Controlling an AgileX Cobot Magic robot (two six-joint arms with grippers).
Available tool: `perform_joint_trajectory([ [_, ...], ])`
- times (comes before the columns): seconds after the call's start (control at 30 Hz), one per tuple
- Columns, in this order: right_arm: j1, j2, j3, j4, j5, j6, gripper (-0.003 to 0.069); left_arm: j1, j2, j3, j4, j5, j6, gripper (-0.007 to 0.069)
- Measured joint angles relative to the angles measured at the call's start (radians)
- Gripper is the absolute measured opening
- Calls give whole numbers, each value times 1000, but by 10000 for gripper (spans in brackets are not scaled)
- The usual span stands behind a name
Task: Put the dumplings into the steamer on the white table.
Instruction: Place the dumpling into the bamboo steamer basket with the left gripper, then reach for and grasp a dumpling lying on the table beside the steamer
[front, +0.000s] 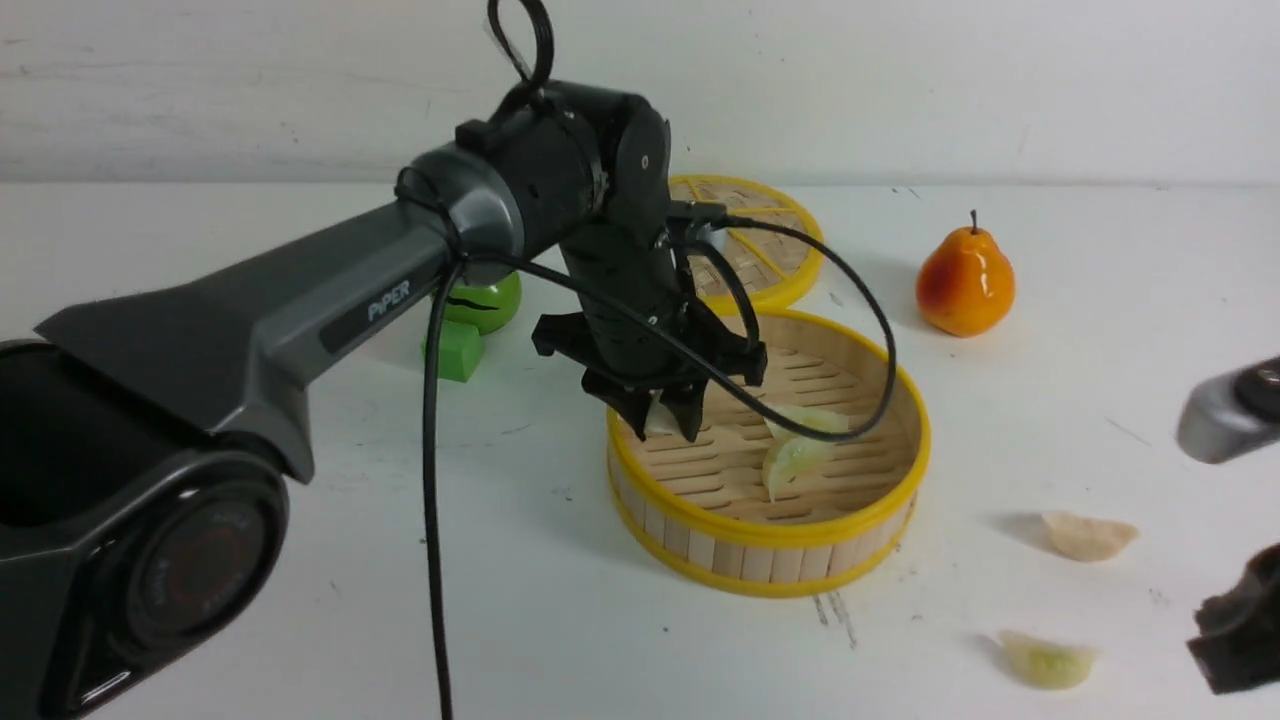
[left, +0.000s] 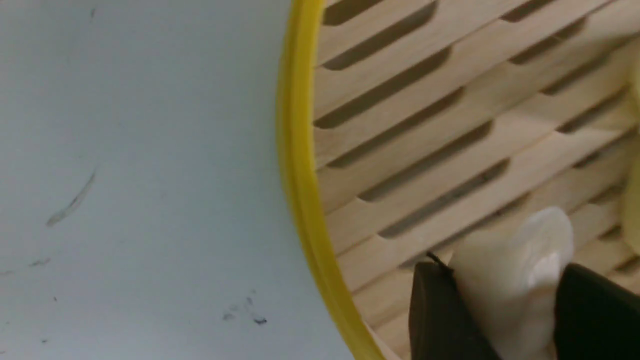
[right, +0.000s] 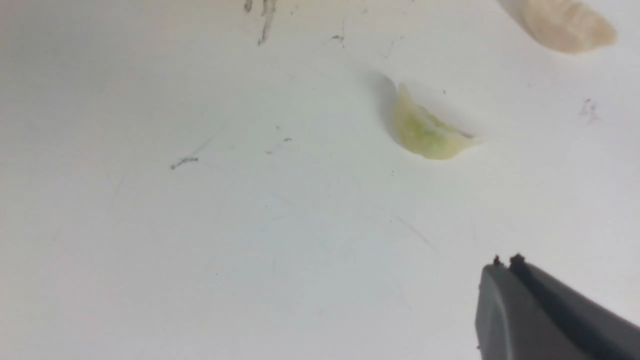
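Observation:
The steamer (front: 770, 540) sits mid-table on the white table (front: 1100, 420). Two greenish dumplings (front: 800, 455) lie on its slatted floor. My left gripper (front: 662, 422) hangs over the steamer's left inner side, shut on a white dumpling (left: 510, 285) just above the slats, inside the yellow rim (left: 300, 175). Right of the steamer, a cream dumpling (front: 1088, 535) and a greenish dumpling (front: 1048, 660) lie on the table. My right gripper (right: 505, 262) is shut and empty, hovering near the greenish dumpling (right: 425, 132), at the front view's right edge (front: 1215, 640).
The woven steamer lid (front: 770, 250) lies flat behind the steamer. An orange pear (front: 965, 283) stands at the back right. A green round fruit (front: 490, 300) and a green block (front: 458, 350) sit left of the steamer, partly behind my left arm.

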Motion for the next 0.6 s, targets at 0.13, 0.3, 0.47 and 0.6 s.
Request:
perform_joint_trajectory([
  [0.13, 0, 121, -12, 0, -34, 19, -15, 2, 14, 0, 12, -30, -10, 277],
  [0.3, 0, 251, -18, 0, -67, 0, 101, 3, 15, -17, 13, -28, -10, 398],
  [0.47, 0, 319, -47, 21, -90, -120, 351, 3, -49, -107, 13, 84, 19, 554],
  [0.6, 0, 402, -77, 29, -149, -212, 529, 3, -163, -166, 7, 117, 57, 580],
])
